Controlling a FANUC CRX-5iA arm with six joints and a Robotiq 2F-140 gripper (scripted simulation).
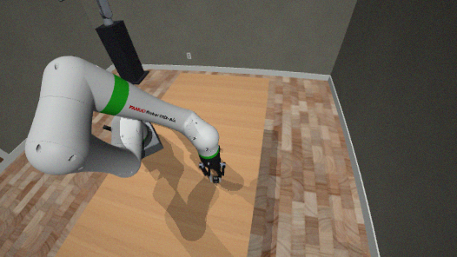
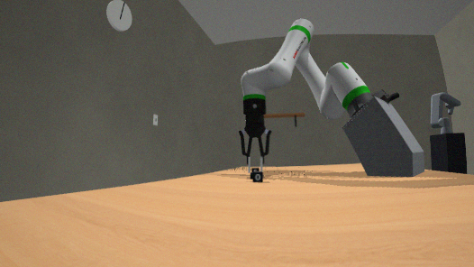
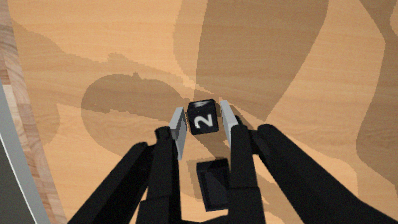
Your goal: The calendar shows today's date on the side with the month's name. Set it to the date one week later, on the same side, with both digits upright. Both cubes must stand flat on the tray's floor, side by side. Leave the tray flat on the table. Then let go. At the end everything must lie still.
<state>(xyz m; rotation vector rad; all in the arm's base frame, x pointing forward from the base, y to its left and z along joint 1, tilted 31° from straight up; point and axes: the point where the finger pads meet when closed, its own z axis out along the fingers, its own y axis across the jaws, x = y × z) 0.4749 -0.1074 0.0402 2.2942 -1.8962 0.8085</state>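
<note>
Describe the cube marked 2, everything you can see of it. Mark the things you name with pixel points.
The cube marked 2 (image 1: 215, 179) (image 3: 203, 117) is small and black, slightly glossy, perhaps plastic, with softened edges. A white 2 fills the face turned to the wrist camera; a neighbouring face shows part of another white mark, too foreshortened to read. It sits between the pale fingertips of the open pincer (image 1: 215, 177) (image 3: 203, 120), with a gap on each side, outside the dark tray (image 3: 213, 187). Its underside is hidden.

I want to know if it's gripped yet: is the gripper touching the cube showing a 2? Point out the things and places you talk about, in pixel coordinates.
Apart. The wrist view shows strips of wood between the cube (image 1: 215, 179) (image 3: 202, 118) and the gripper's (image 1: 215, 176) (image 2: 255, 171) (image 3: 202, 106) pads on both sides.
</note>
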